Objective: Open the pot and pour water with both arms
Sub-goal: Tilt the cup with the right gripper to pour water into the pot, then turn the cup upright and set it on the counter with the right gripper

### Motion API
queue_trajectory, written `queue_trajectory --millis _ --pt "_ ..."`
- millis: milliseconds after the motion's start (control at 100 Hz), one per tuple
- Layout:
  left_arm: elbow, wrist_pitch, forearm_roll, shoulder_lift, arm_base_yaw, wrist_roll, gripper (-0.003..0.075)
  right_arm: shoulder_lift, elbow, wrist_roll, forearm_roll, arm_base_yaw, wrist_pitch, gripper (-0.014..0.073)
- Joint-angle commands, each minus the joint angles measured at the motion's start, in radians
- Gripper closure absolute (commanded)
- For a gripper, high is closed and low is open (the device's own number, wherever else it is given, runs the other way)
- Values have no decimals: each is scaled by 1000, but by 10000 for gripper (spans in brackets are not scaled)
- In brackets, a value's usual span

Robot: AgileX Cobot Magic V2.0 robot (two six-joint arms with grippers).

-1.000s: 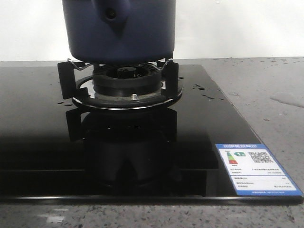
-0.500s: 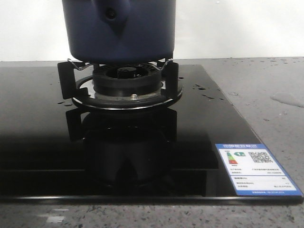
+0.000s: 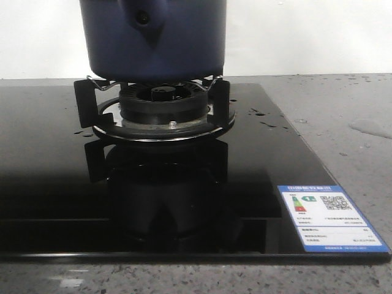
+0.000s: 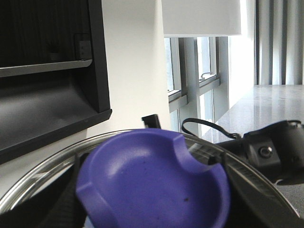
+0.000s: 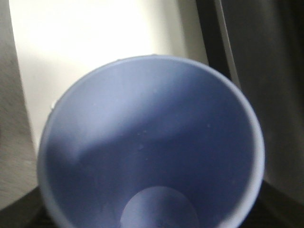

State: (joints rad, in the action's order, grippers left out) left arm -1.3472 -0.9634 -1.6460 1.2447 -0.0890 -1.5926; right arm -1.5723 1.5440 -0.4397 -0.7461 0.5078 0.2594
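Sitting on the burner stand (image 3: 156,116) at upper centre of the front view, the pot (image 3: 153,40) is looking rigid, smooth-walled and probably heavy, best gripped by its holed handle mount (image 3: 144,18), while neither gripper's state is showing.

The navy pot (image 3: 153,40) sits on the burner stand (image 3: 156,110) atop the black hob (image 3: 49,177).

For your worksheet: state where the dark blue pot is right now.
In the front view the pot sits on the burner's pot support, left of centre, on the black glass hob; its rounded handle mount faces the camera.
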Motion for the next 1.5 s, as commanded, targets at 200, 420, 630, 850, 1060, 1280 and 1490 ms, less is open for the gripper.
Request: queue_trajectory --millis 200,420,630,850,1060,1280,1490 --pt "-37 5 -105 -28 -10 9 426 179 11 102 399 -124 120 421" --pt "-37 5 -83 -5 -57 9 426 397 -299 102 626 -262 -29 421" --pt "-37 1 -65 31 -84 9 426 620 -787 102 746 -314 -400 421" --pt "-37 -1 -62 37 -84 9 426 685 -1160 102 998 -314 -696 421" --pt "-37 -1 -62 37 -84 9 426 652 -1218 100 1003 -314 -686 421" --pt "-37 -3 -58 37 -84 9 426 620 -1218 100 1012 -314 -639 256" --pt "-37 -3 -58 37 -84 9 426 619 -1218 100 1055 -314 -646 39"
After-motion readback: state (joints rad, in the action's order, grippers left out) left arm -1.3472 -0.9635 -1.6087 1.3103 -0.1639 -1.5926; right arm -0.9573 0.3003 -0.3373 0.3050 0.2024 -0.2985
